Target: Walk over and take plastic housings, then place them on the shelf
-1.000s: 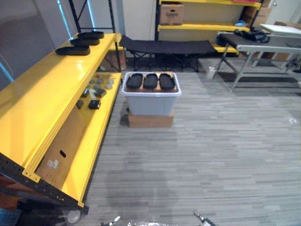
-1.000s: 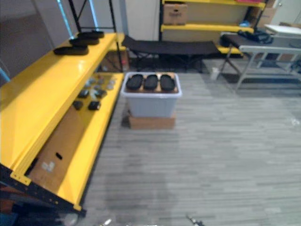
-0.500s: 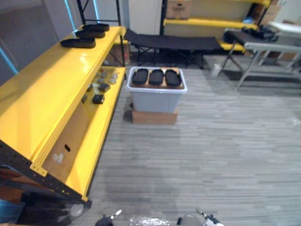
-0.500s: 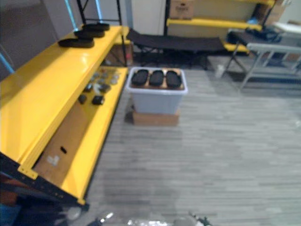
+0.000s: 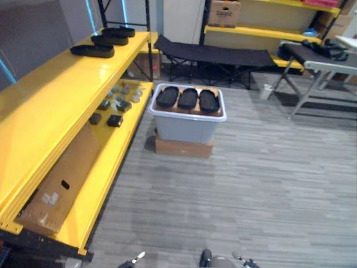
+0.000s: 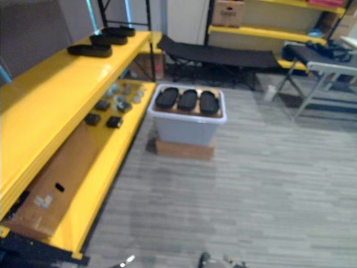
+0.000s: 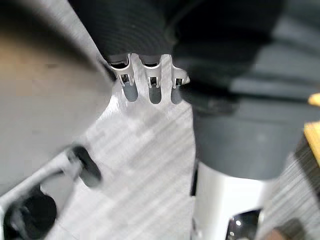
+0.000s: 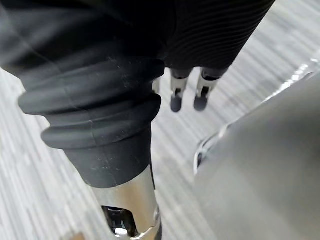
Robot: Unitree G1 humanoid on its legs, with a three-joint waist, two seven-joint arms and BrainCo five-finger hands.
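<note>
Three black oval plastic housings (image 5: 188, 98) lie side by side on top of a grey-white bin (image 5: 186, 129) standing on the floor ahead. Three more black housings (image 5: 92, 51) rest at the far end of the yellow shelf top (image 5: 53, 97) on my left. In the left wrist view my left hand (image 7: 142, 76) hangs over the floor with straight fingers and holds nothing. My right hand (image 8: 180, 93) hangs the same way in the right wrist view, fingers relaxed and bare.
The bin sits on a flat cardboard box (image 5: 183, 148). The lower yellow shelf holds small dark and grey parts (image 5: 114, 106) and a large carton (image 5: 58, 181). Behind the bin stands a black folding cot (image 5: 217, 56); a grey table (image 5: 326, 64) is at the right.
The whole picture has shifted: the bin and shelf now sit lower and nearer in view, so the camera has moved forward. The housings have kept their places.
</note>
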